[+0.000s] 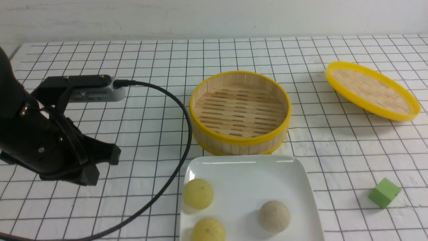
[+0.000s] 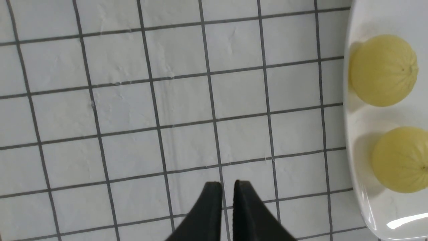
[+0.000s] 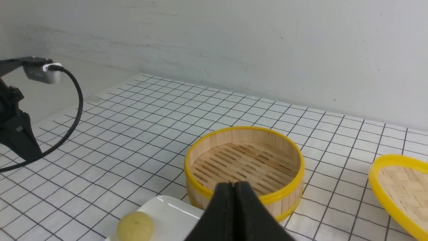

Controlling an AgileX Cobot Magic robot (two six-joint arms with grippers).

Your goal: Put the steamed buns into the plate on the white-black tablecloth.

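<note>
White china holds the lot; all three steamed buns sit on the plate (image 1: 249, 161), two pale yellow ones (image 1: 198, 193) (image 1: 208, 230) along its left edge and the beige-grey one (image 1: 274, 216) towards the right, well apart from the pair; the bamboo steamer (image 1: 240, 144) just behind the plate is bare down to its slats; I judge the placing finished, with nothing left to fetch; my left gripper (image 2: 227, 184) hangs over bare cloth to the left of the plate, fingers all but pressed together with a thin slit between them, pinching nothing; my right gripper (image 3: 234, 186) has its fingers pressed tight together, empty, looking across the plate's corner at the steamer; the next move, as I read it, calls only for pulling both arms clear without nudging the plate's rim, minding the black cable (image 1: 182, 113) looping near its left side; the white-black tablecloth (image 1: 133, 60) lies flat, faintly creased; the woven lid (image 1: 371, 90) rests far right; a green cube (image 1: 384, 193) sits alone; behind, a plain pale wall (image 1: 200, 16).
</note>
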